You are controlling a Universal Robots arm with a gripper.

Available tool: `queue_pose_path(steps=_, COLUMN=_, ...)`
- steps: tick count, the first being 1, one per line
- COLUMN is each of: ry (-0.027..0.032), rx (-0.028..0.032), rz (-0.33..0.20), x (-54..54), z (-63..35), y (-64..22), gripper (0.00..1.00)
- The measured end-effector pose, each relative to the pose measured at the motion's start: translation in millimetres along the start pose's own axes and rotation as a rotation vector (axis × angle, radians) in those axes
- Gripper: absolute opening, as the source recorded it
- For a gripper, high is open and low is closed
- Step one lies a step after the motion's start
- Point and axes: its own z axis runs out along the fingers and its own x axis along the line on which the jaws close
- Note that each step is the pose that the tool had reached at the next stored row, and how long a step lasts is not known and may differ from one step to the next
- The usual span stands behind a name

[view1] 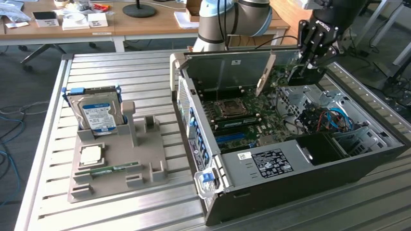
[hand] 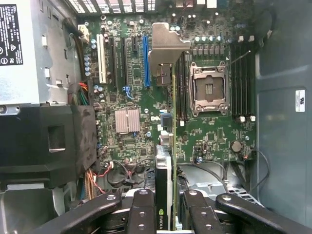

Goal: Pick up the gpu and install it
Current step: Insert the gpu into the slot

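The gpu is a thin card seen edge-on in the wrist view, with a black cooler, a green board edge and a silver end bracket at its far end. My gripper is shut on it, with black fingers pressing on both faces. In the exterior view the gripper reaches into the open computer case, and the gpu stands on edge over the motherboard, bracket toward the case's rear wall. The card lies just beside the long blue slot, parallel to it.
A hard drive stands in a grey holder on the exterior view's left, with a chip and a memory stick. Inside the case are the CPU socket, a power supply and loose cables.
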Motion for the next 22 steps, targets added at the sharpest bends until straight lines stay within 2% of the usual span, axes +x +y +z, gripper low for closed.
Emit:
queue_pose_path(steps=10, ry=-0.0003, rx=0.0023, rz=-0.013, x=1.9, z=10.0, y=14.8, gripper=0.27)
queue_pose_path(steps=22, ry=-0.0006, rx=0.0024, rz=-0.013, x=2.0, z=11.8, y=15.4, gripper=0.27)
